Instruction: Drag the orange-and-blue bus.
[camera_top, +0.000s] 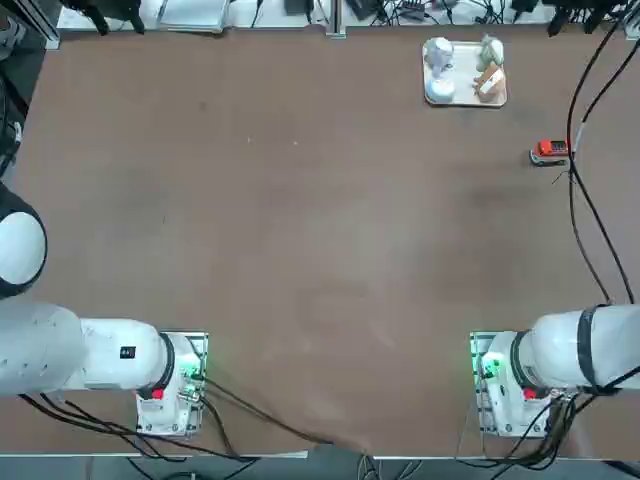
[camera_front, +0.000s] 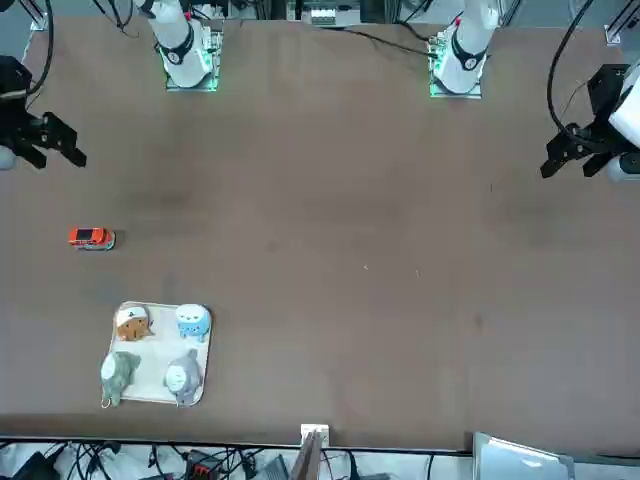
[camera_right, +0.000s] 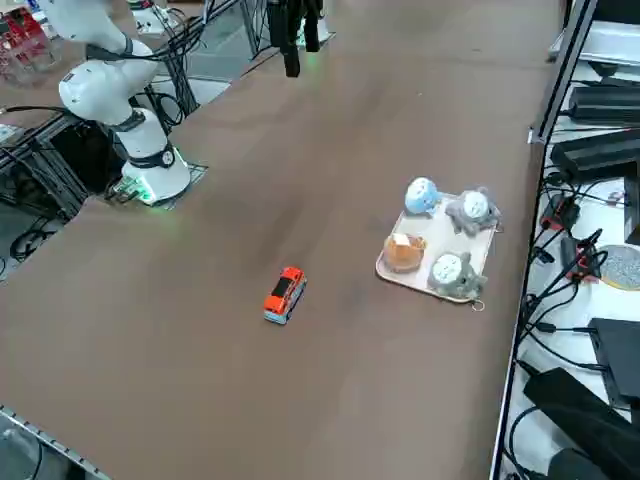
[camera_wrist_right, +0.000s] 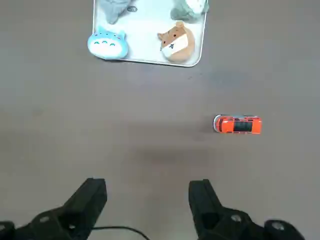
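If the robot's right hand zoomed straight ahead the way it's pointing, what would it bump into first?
Probably the bare brown tabletop: the open right hand seems to point down at it. The orange bus looks off to one side, though how far down the table is stays unclear.

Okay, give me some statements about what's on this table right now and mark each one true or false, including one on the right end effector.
1. The small bus has red-orange on its body. True.
2. The bus stands on the tray. False: it is on the bare tabletop, apart from the tray.
3. The tray carries four plush figures. True.
4. The right end effector is gripping the bus. False: it is open above the table, holding nothing.
5. The light-blue figure is off the tray. False: it sits on it.
6. The tan figure shares the tray with it. True.
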